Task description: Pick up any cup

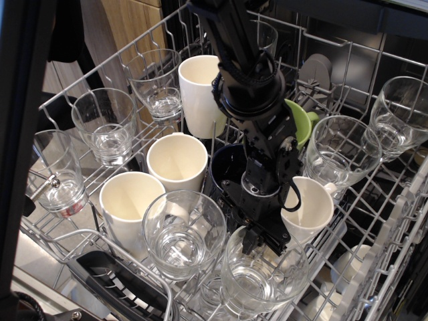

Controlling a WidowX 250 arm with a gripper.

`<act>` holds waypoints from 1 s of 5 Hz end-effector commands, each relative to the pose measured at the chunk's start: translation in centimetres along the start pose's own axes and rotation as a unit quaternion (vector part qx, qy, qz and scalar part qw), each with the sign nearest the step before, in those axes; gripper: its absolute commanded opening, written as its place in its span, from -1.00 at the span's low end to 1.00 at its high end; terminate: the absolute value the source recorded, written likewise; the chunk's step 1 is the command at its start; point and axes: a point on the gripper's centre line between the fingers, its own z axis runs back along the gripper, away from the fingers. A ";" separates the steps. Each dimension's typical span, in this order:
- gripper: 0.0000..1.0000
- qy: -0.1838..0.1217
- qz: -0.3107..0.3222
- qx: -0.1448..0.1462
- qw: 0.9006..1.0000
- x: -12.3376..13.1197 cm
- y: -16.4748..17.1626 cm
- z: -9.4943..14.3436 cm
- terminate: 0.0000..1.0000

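Note:
A clear glass cup (262, 284) is at the front of the dishwasher rack (80, 87), tilted a little. My gripper (256, 242) comes down from above on a black arm. Its fingers pinch the cup's far rim, one inside and one outside. A second clear cup (182, 235) stands right beside it on the left. More clear cups stand along the left side (105, 124) and at the right (338, 152). The arm hides part of the held cup's rim.
White ceramic cups stand at the left (128, 200), the middle (176, 160), the back (202, 93) and the right of the arm (309, 210). A dark blue cup (227, 167) sits behind the gripper. A green item (302, 120) lies behind the arm. A black tray (114, 282) is at the front left.

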 end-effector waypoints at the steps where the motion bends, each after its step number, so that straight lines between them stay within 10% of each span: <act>1: -1.00 -0.053 -0.015 -0.055 0.997 0.0 0.0 6.5 -1.00; 3: -1.00 -0.081 -0.020 -0.101 0.991 -0.9 0.0 13.7 -1.00; 4: -1.00 -0.091 -0.029 -0.080 0.992 -0.7 0.4 16.5 -1.00; 5: -1.00 -0.088 -0.032 -0.054 0.994 -0.9 0.5 17.6 1.00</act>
